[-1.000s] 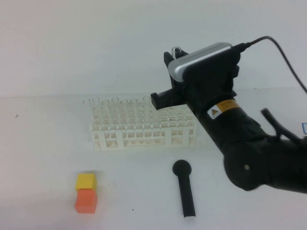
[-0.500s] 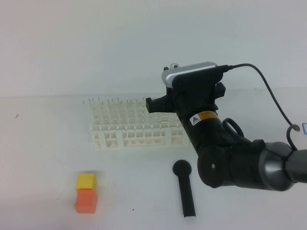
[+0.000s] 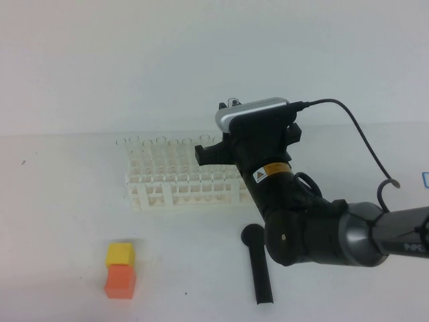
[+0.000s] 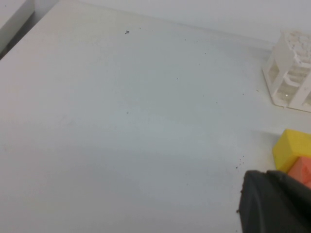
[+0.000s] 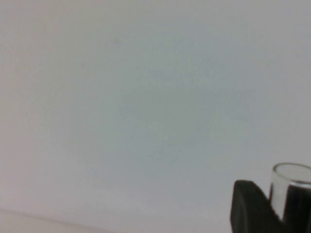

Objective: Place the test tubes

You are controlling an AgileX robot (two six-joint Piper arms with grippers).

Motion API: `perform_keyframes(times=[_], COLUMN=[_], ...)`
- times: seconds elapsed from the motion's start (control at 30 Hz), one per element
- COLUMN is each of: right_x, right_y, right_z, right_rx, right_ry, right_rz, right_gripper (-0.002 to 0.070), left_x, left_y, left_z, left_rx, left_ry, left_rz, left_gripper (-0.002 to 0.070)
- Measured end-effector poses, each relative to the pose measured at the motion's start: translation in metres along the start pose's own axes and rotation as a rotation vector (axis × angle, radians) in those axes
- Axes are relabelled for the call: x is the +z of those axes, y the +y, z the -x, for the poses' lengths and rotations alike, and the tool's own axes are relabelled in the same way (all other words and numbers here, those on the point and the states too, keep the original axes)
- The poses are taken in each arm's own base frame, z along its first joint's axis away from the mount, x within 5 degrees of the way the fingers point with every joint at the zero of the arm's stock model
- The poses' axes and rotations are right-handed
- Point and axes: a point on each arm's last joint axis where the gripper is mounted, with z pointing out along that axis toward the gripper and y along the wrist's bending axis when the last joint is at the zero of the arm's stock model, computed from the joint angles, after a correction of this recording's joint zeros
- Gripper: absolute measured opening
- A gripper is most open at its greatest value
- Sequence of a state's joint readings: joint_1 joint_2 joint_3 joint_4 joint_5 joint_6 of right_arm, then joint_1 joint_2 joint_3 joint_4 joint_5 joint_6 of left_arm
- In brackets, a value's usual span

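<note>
A white test tube rack [image 3: 175,180] stands at mid-table, with several clear tubes [image 3: 145,143] along its back row. My right gripper [image 3: 230,109] hangs over the rack's right end, pointing up and away from the camera. It is shut on a clear glass test tube [image 3: 234,102], whose open rim [image 5: 292,174] sticks out past the dark fingers [image 5: 250,206] in the right wrist view. My left gripper [image 4: 273,204] is out of the high view. It hovers low over the table near the two cubes, with the rack's corner [image 4: 291,80] beyond.
A yellow cube [image 3: 120,253] sits just behind an orange cube [image 3: 120,281] at the front left of the table. A black handle with a round head [image 3: 258,265] lies in front of the rack, below my right arm. A blue-edged item [image 3: 425,179] shows at the right edge.
My right arm has swung left and come down a little with the test tube, from beyond the rack's right end to over it. Nothing else moved.
</note>
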State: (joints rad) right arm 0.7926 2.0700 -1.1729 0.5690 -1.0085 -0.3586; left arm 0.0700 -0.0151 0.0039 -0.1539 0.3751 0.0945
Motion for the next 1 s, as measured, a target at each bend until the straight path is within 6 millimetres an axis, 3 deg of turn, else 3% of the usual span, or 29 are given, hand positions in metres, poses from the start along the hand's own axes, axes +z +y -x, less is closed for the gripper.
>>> perform_keyframes(times=[0.53, 1.0], right_x=[0.003, 0.006], right_y=[0.003, -0.001], right_z=[-0.021, -0.025], right_rx=[-0.047, -0.054], right_ry=[0.006, 0.007], right_rz=[0.022, 0.014], right_gripper=[0.0123, 0.0123], left_x=[0.0, 0.0], left_y=[0.0, 0.002], left_z=[0.002, 0.002], left_rx=[0.0, 0.067], left_ry=[-0.019, -0.021], left_rz=[0.002, 0.028], left_gripper=[-0.0001, -0.0001])
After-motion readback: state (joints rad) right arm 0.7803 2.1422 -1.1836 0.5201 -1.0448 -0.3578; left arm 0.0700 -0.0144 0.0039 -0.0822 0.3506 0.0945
